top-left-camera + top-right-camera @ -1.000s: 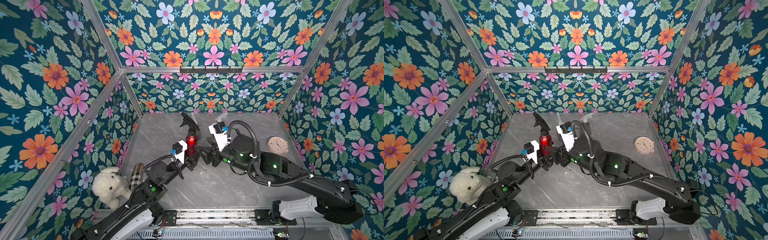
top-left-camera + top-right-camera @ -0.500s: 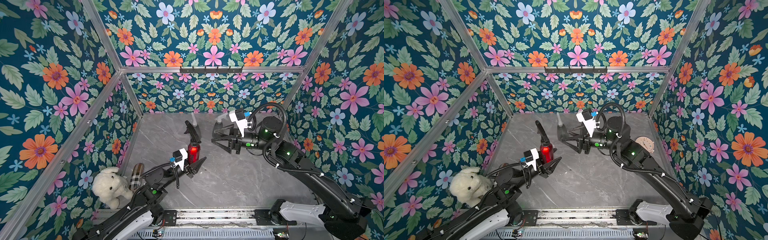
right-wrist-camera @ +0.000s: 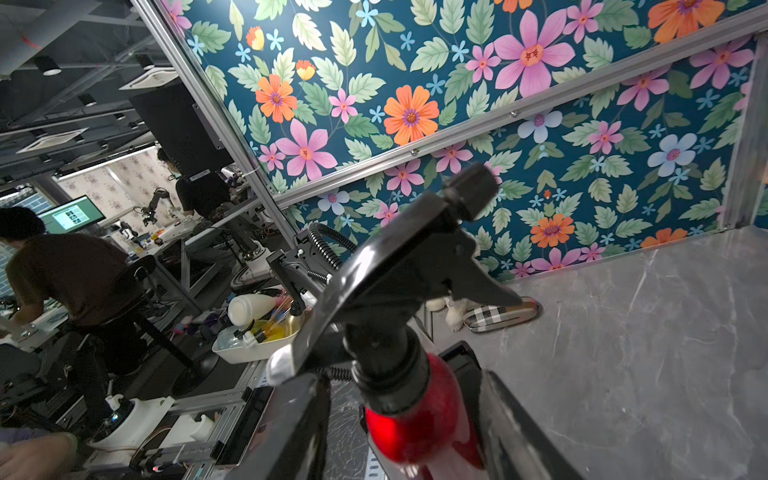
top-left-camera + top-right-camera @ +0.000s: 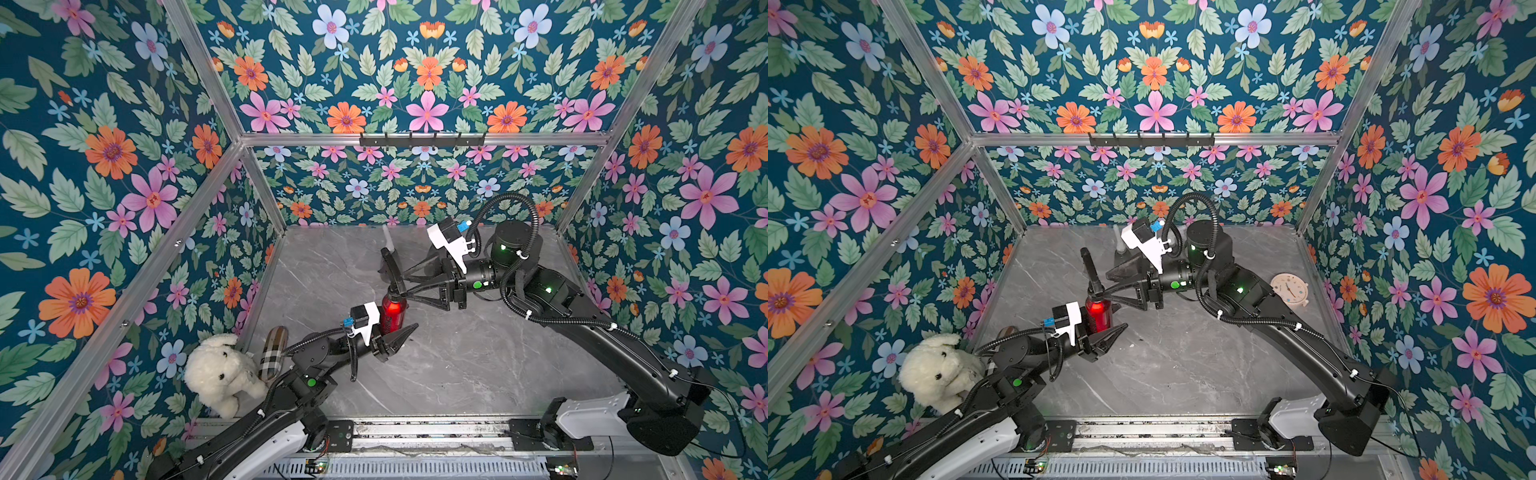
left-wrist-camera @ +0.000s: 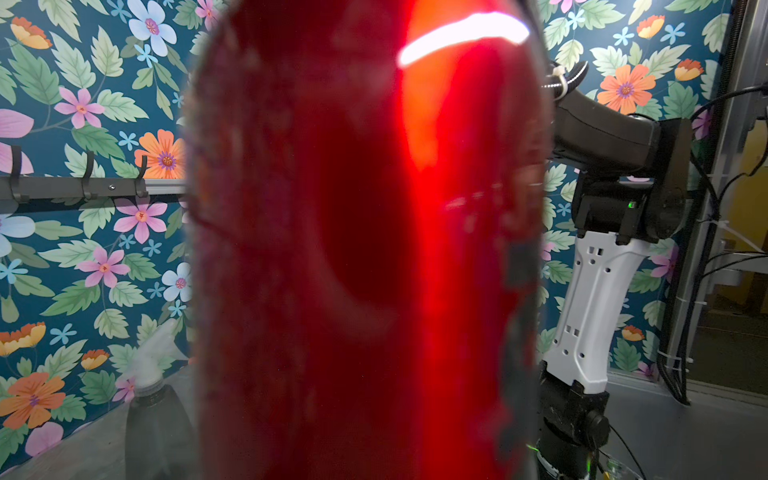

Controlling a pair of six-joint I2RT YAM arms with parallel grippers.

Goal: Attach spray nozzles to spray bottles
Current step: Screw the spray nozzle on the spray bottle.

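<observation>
Step in hand: judged to be tightening the black nozzle onto the red bottle. It already sits on the neck; how far it is screwed down cannot be told.
Plush toy (image 4: 220, 374): nearest, by the left wall; soft white pile, touching a plaid case (image 4: 274, 353). Neither belongs to the job.
Surface (image 4: 457, 374): grey, marble-veined, smooth.
Left gripper (image 4: 395, 330): jaws clamped on the lower body of the red bottle, holding it roughly upright. This grip should stay firm as the counter-hold, since slick metal would likely spin under a twist.
Red bottle (image 4: 392, 311): left of the middle of the surface. It is a slim metallic cylinder with a glossy, rounded shoulder; whether its base touches the surface cannot be told.
Right gripper (image 4: 407, 286): jaws apart, straddling the bottle's shoulder and the collar (image 3: 390, 370), with no contact visible. It would be best to close squarely on the round collar, not the trigger, and turn about the bottle's own axis so the thread does not cross.
Black nozzle (image 3: 415, 257): hard shiny plastic with a long curved trigger and a knob-like tip.
Grey bottle (image 5: 158, 424): far, near the back wall. It is smoky, translucent and pear-shaped, with a whitish nozzle (image 5: 153, 357) on its neck.
</observation>
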